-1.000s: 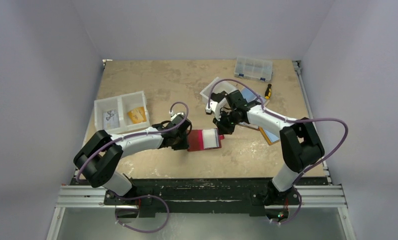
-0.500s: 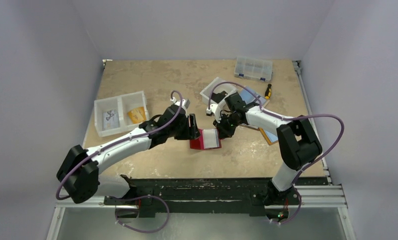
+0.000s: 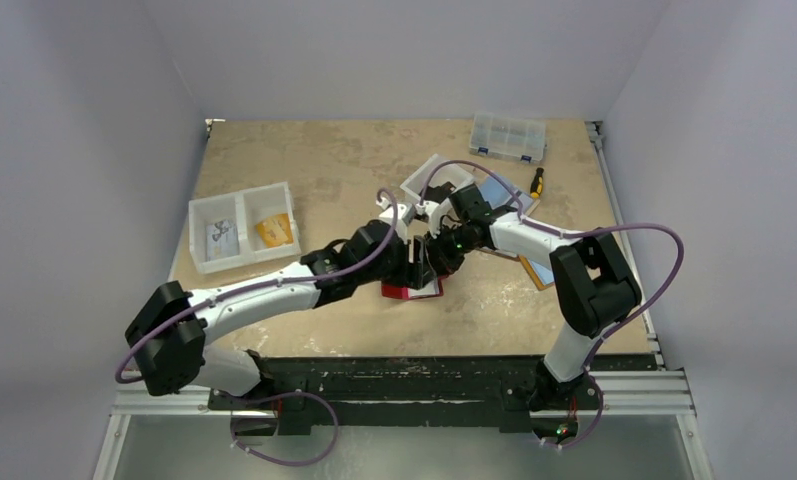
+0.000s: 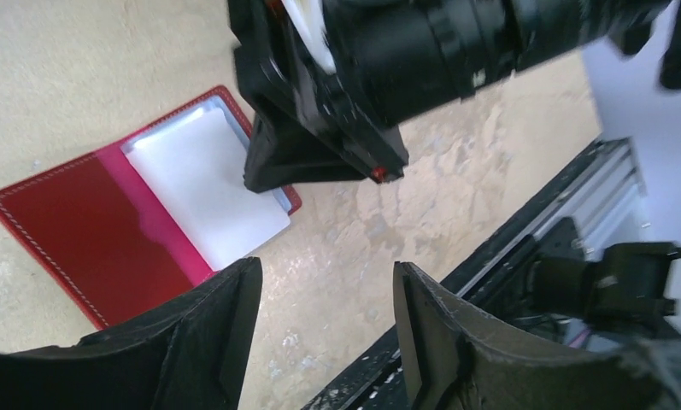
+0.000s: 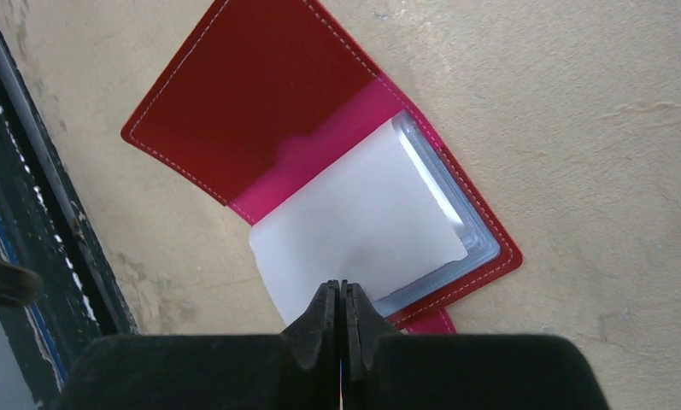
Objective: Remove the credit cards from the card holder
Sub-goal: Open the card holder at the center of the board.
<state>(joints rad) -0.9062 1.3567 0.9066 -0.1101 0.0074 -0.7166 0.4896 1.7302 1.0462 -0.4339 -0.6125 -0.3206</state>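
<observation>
The dark red booklet-style card holder [image 5: 251,111] is laid open on the tan table [image 5: 593,128], with a pale grey-white plastic card [image 5: 354,222] protruding from its clear sleeve. The right gripper [image 5: 343,295] is closed tight at that card's edge. The left gripper [image 4: 324,286] is held apart alongside.

The card holder [image 5: 234,111] is lying open and flat on the tan table [image 5: 593,128], roughly mid-table and a bit toward the near edge. It's dark red with pale stitching round the border. One half is just the bare red cover. A see-through pink flap [image 5: 319,162] runs along the fold, and the other half has the clear sleeves [image 5: 469,231]. There's a little red-pink strap tab [image 5: 431,323] poking out from that sleeve side. A pale grey-white credit card [image 5: 354,231] sits flat on top of the sleeves, a bit skewed. One end hangs past the holder's edge over the table. From overhead only a sliver of red [image 3: 399,292] shows.
</observation>
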